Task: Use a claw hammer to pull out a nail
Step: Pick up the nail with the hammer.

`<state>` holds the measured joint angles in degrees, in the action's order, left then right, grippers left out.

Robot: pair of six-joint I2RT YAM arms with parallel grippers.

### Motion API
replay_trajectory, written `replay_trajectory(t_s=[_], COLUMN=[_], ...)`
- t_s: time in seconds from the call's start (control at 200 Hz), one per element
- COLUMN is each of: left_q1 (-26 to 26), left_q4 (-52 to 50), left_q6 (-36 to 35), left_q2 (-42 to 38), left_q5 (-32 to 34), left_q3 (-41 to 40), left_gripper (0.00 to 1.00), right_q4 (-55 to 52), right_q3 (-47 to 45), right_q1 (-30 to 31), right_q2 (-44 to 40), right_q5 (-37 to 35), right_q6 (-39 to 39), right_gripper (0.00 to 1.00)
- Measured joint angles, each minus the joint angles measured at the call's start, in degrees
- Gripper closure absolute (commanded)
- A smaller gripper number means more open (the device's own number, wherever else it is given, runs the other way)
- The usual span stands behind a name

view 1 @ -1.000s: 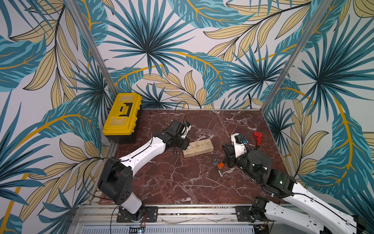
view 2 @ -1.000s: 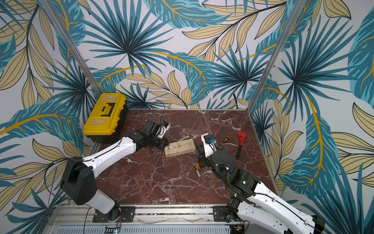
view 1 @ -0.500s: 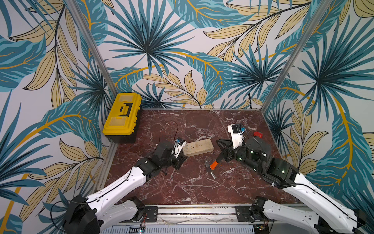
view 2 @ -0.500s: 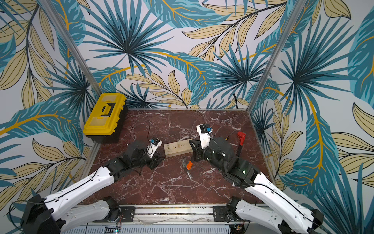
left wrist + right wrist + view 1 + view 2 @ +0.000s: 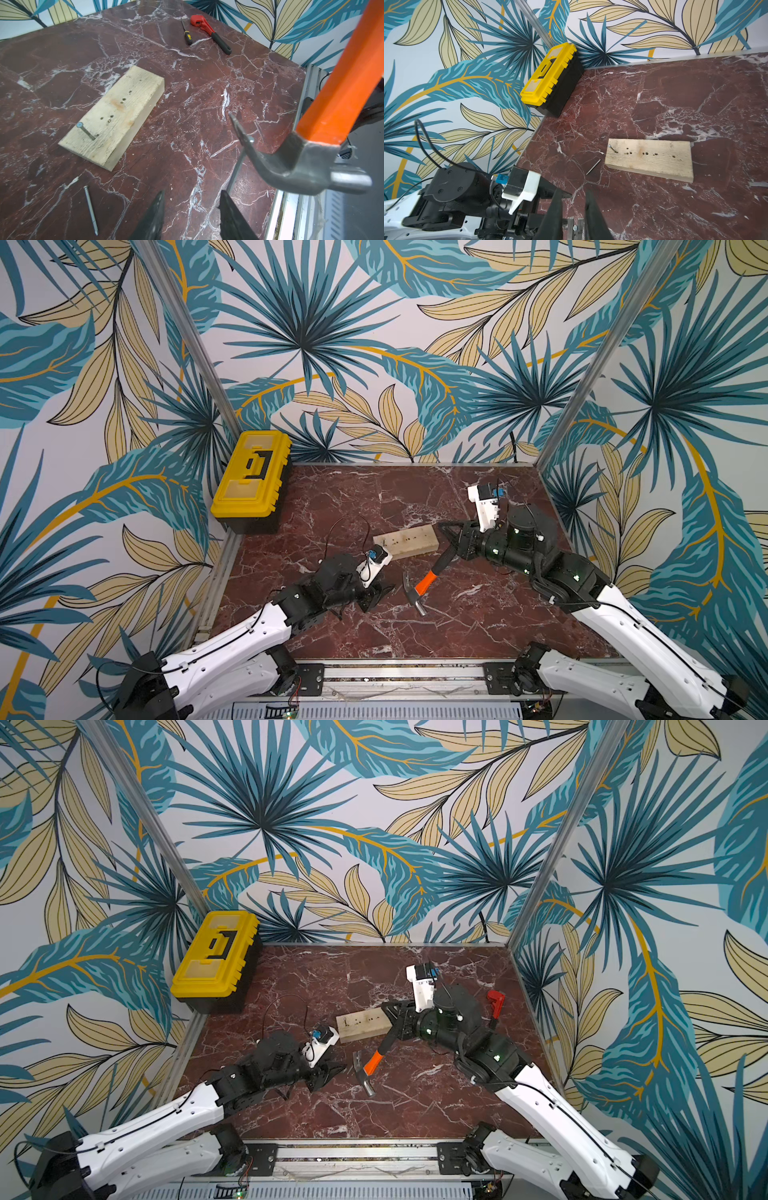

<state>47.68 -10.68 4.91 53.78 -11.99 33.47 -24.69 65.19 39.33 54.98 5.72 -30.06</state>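
Note:
My right gripper [image 5: 453, 544] is shut on the black handle of the claw hammer [image 5: 426, 581], which slants down to the front-middle of the table, seen in both top views [image 5: 372, 1060]. In the left wrist view a pulled nail [image 5: 239, 164] hangs by its head in the hammer's claw [image 5: 276, 166]. Its lower end sits right by one fingertip [image 5: 223, 194] of my left gripper [image 5: 192, 192], which is open with nothing between its fingers. Another nail [image 5: 86, 132], bent over, still stands in one end of the wooden block [image 5: 405, 541].
A loose nail [image 5: 91, 209] lies on the marble beside the block. A yellow toolbox [image 5: 251, 477] stands at the back left. A red-headed wrench [image 5: 209, 31] and a small yellow-and-black-handled tool [image 5: 187, 33] lie at the back right.
My left gripper has drawn back from the block toward the front, over to the hammer head, and opened wider. The right arm has swung the hammer head left and forward.

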Motion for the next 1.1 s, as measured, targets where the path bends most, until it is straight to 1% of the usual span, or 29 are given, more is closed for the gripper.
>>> replay_trajectory(t_s=[0.245,0.811,1.101], left_q1=[2.0,2.5,2.6], left_q4=[1.0,1.0,1.0], left_q6=[-1.9,-1.5,-1.7], left_q2=[2.5,0.7,1.0], left_q5=[-0.1,0.8,-1.1], left_q3=[0.1,0.1,0.1], left_gripper=[0.57,0.54,0.54], right_q4=[-1.1,-0.9,-0.8], right_q3=[0.0,0.0,0.0], right_q1=[-0.6,-1.1,-1.1], right_q2=[0.0,0.0,0.0], right_q5=[0.8,0.8,0.8], right_q6=[-0.2,-0.2,-0.4], right_gripper=[1.00,1.00,1.00])
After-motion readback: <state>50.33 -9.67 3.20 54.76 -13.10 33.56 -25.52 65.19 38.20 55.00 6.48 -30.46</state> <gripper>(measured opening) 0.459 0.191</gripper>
